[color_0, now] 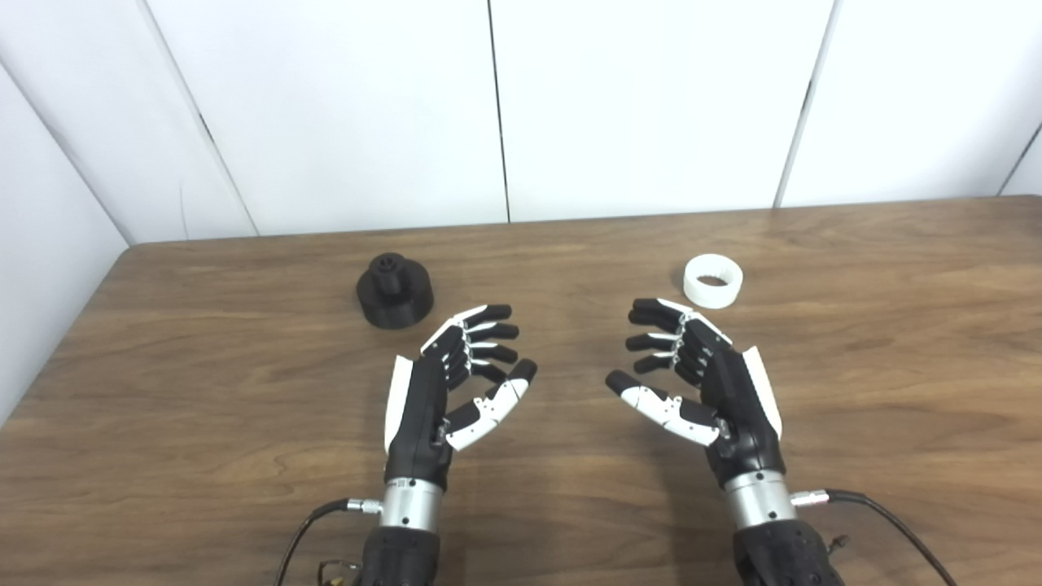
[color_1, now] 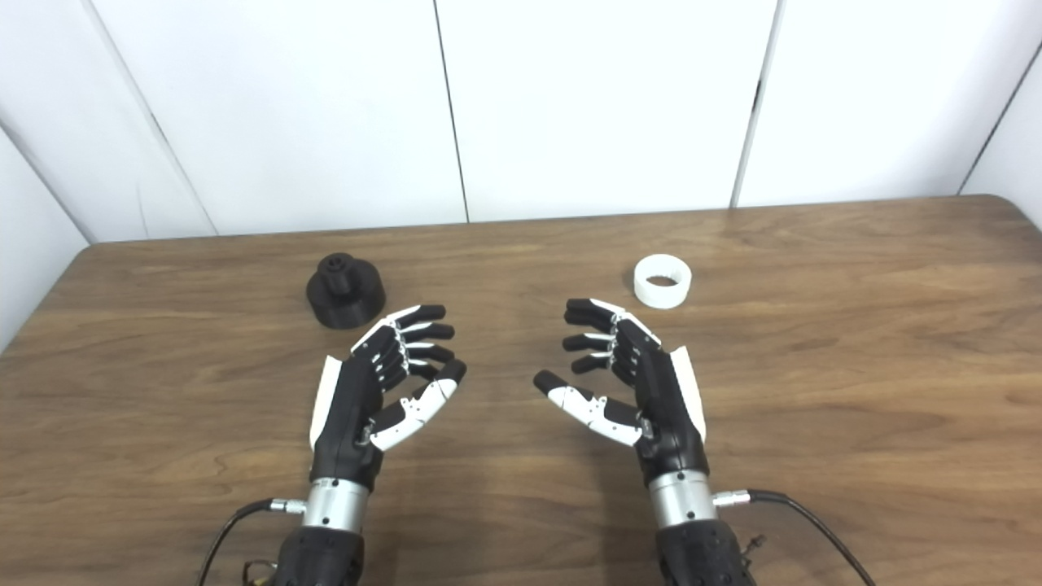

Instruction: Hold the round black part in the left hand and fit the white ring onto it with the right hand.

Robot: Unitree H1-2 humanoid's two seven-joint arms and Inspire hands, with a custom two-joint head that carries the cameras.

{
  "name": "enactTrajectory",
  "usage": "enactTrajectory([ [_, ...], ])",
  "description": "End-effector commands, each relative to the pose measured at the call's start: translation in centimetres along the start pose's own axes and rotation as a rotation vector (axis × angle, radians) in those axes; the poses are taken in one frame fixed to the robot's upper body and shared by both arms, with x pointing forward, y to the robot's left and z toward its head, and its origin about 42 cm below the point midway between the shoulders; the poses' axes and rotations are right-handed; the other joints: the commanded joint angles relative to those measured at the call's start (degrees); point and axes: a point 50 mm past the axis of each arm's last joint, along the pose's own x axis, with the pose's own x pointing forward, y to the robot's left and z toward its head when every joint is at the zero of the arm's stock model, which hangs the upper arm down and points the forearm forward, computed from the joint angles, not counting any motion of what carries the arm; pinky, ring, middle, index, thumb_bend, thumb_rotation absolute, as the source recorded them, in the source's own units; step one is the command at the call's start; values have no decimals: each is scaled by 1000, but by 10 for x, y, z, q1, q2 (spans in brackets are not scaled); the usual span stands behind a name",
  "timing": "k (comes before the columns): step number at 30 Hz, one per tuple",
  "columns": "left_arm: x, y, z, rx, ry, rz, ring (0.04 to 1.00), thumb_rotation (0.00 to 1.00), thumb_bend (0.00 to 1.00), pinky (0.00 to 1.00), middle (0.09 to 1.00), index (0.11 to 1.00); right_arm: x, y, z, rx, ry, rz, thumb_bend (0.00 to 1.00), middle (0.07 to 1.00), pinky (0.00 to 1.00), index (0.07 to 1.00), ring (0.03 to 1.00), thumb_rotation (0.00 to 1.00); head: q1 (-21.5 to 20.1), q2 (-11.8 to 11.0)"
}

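Round black plastic part [color_0: 394, 290] and white plastic ring [color_0: 713, 281] sit well apart toward the wooden table's [color_0: 895, 391] far edge, unobstructed; left hand [color_0: 444, 382] and right hand [color_0: 704, 378] hover empty, fingers apart.

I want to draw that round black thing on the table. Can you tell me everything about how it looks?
The round black part is matte black all over and looks like plastic. It has a wide, low, drum-shaped base with a narrower knob standing up from the middle, and the knob's top shows small holes. It sits upright on the wooden table, towards the far left. Nothing touches it except the table. The left hand is nearer the camera and a little to its right, apart from it.
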Motion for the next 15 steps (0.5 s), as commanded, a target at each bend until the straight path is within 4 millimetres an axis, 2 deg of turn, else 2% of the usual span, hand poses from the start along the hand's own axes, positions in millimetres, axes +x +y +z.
enactTrajectory([
  [1, 9, -1, 15, 1, -82, -3, 584, 188, 523, 482, 669, 704, 9, 3, 16, 9, -86, -1, 684, 732, 540, 724, 649, 173, 1, 1],
  [15, 8, -1, 17, -6, -70, -1, 581, 190, 527, 480, 668, 702, 8, 3, 18, 20, -81, 2, 690, 736, 545, 725, 649, 163, 2, 3],
])
